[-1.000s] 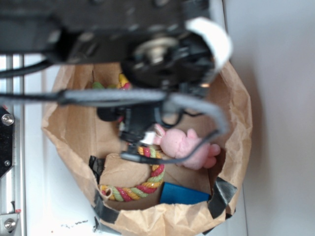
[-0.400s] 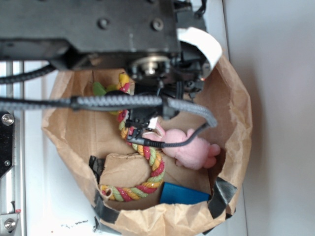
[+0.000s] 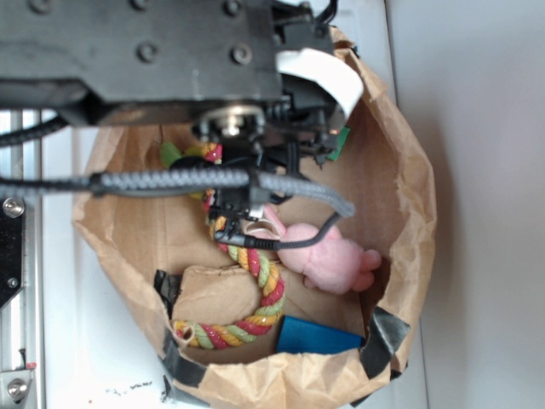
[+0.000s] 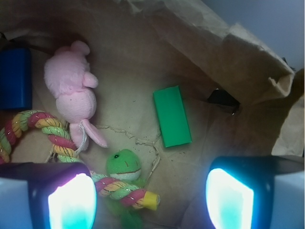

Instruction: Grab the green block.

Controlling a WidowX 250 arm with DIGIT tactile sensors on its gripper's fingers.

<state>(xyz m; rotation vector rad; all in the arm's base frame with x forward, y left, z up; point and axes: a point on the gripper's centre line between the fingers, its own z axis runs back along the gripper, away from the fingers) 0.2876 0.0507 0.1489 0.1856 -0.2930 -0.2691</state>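
- Brown paper bag [image 3: 128,230], open top, on a pale surface; arm body blocks the upper part of the exterior view.
- Gripper [image 4: 150,198] over the bag interior, jaws spread apart, nothing between them; both fingertips [image 4: 71,202] glow cyan-white at the bottom of the wrist view.
- Green block [image 4: 172,116] lies flat on the bag floor, long side roughly up-down in the wrist view, slightly tilted. Above the gap between the fingers, closer to the right-hand one, not touching either.
- In the exterior view only a small green corner [image 3: 341,143] shows near the bag's far wall, beside the arm.
- Pink plush bunny [image 4: 71,93] left of the block, apart from it, lying on the floor; also clear in the exterior [image 3: 328,260].
- Multicolour rope toy [image 4: 52,136] curves under the bunny's lower end, touching it; one end runs toward the lower centre.
- Green plush frog [image 4: 124,164] just beside the rope end, below-left of the block, not touching the block.
- Blue block [image 4: 14,78] at the far left edge, next to the bunny's body; in the exterior it sits near the bag's front rim [image 3: 319,336].
- Black tape patches [image 3: 383,336] on the bag rim.
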